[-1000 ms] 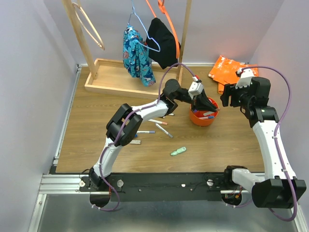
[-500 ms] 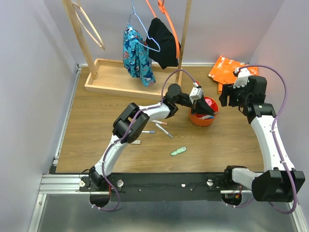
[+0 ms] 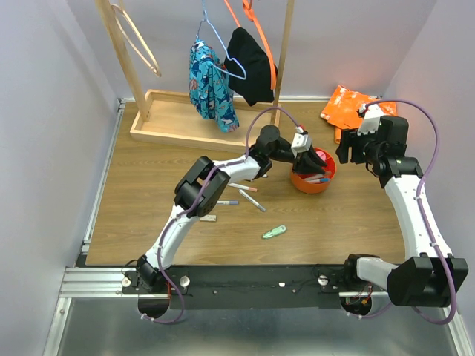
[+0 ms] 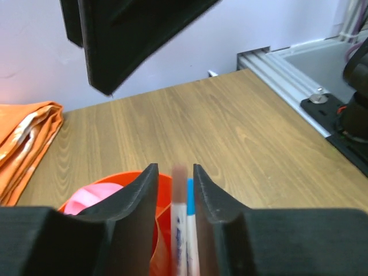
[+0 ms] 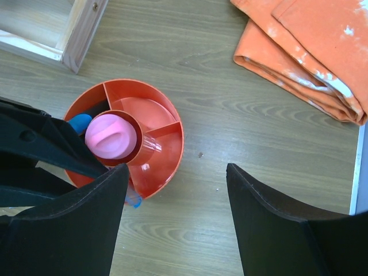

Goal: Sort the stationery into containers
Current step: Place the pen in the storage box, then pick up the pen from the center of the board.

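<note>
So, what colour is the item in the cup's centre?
Pink item, clearest in right wrist view.

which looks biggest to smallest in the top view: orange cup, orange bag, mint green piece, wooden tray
1. wooden tray
2. orange bag
3. orange cup
4. mint green piece
The tray and bag sit farther back yet still look larger.

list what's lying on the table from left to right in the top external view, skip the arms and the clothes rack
loose pens -> mint-green piece -> orange cup -> orange bag
</note>
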`<state>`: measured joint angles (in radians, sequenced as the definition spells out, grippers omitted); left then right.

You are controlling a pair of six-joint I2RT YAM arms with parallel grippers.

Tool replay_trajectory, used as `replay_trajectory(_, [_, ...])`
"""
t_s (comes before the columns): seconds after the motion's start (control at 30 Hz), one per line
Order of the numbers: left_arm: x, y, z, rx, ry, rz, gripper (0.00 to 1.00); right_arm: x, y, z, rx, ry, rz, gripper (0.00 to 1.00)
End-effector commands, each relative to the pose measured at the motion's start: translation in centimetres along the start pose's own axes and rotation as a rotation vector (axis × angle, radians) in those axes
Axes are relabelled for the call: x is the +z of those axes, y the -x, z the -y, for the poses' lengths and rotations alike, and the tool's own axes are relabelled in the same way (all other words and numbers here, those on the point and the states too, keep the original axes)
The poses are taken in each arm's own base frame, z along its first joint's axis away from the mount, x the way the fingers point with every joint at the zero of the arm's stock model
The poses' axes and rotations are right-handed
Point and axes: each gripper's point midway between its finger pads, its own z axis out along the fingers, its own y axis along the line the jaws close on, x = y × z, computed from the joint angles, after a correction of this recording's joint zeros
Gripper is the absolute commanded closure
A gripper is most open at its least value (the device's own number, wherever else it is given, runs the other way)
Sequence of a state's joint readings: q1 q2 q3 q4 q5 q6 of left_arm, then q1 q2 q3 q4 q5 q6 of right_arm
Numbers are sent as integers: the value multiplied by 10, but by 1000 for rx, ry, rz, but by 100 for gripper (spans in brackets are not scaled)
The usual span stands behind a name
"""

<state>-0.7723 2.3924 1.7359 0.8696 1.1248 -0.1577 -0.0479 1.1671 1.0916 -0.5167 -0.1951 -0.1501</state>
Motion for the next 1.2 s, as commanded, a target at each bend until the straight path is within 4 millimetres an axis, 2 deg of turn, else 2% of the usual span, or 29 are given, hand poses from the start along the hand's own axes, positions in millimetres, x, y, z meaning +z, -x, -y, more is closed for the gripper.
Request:
replay_trajectory(0.0, [-5,5,0,59,37,-1,57,1,9,1,-2,5,27,23])
replay_trajectory(0.07, [-7,5,2,44,55,-20,55,2,11,0,-1,11,34,23])
replay_trajectory(0.1, [-7,19,2,83,57,-18,52,2,11,-1,1,16,35,23])
replay_trajectory(0.17, [-9,22,5,70,71,-39,50,2,19,-1,4,21,52,23])
replay_trajectory(0.2, [-12,43,8,92,77,-29,48,1,22,-3,7,28,60,23])
replay_trajectory(0.23, [-16,50,8,142,83,-37,48,-1,30,-3,8,32,78,23])
replay_trajectory(0.27, [-21,47,12,107,91,-71,48,-3,33,-4,8,39,83,23])
replay_trajectory(0.3, [-24,74,17,147,100,-72,47,-5,36,-6,5,52,89,23])
replay_trajectory(0.33, [-29,80,19,226,100,-101,46,-6,36,-8,0,59,92,23])
replay_trajectory(0.37, [-38,64,32,136,86,-190,46,-7,35,-9,-6,64,98,23])
replay_trajectory(0.4, [-45,81,42,185,73,-224,45,-8,34,-13,-12,82,102,23])
replay_trajectory(0.43, [-53,77,51,191,57,-277,45,-9,31,-14,-25,92,101,23])
replay_trajectory(0.47, [-73,53,73,184,-8,-394,45,-7,24,-18,-31,107,91,22])
replay_trajectory(0.5, [-85,54,86,208,-37,-445,46,-9,22,-22,-41,132,97,22])
replay_trajectory(0.53, [-97,44,98,201,-72,-503,46,-9,20,-23,-51,138,98,22])
replay_trajectory(0.57, [-116,31,123,191,-162,-587,46,-8,20,-24,-52,143,104,22])
replay_trajectory(0.63, [-144,9,139,152,-239,-713,48,-8,16,-28,-47,164,103,22])
replay_trajectory(0.67, [-159,8,158,71,-292,-774,50,-9,16,-30,-42,172,104,22])
replay_trajectory(0.73, [-178,-11,163,45,-357,-862,51,-12,18,-35,-34,194,110,22])
replay_trajectory(0.83, [-188,-25,166,-2,-372,-913,55,-15,14,-38,-43,213,100,21])
replay_trajectory(1.0, [-198,-62,145,-30,-326,-1019,55,-22,13,-37,-61,196,106,21])
replay_trajectory(1.17, [-205,-86,134,-79,-303,-1090,57,-25,15,-38,-48,193,126,21])
